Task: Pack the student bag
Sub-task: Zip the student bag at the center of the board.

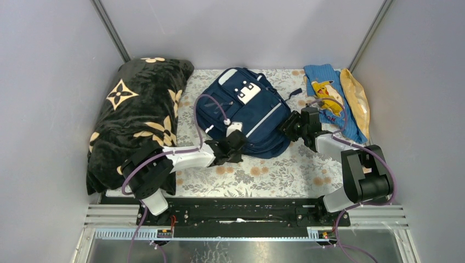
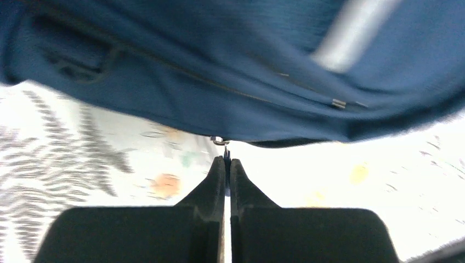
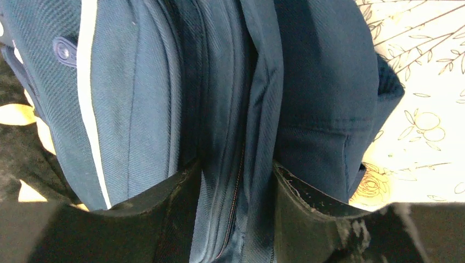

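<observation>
Clamps left gripper (image 2: 226, 161) shut on zipper pull (image 2: 220, 141), lower centre; holds student bag (image 3: 137, 109) in right gripper (image 3: 234, 169); risks losing pull if yanked.

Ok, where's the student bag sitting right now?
In the top view the student bag lies mid-table, between the black blanket on the left and the blue cartoon cloth on the right.

You see a black flower-marked blanket (image 1: 137, 115) at the floral table cover's (image 1: 257, 176) left edge, and a blue cartoon cloth (image 1: 324, 87) and a yellow packet (image 1: 356, 101) at its right edge.
</observation>
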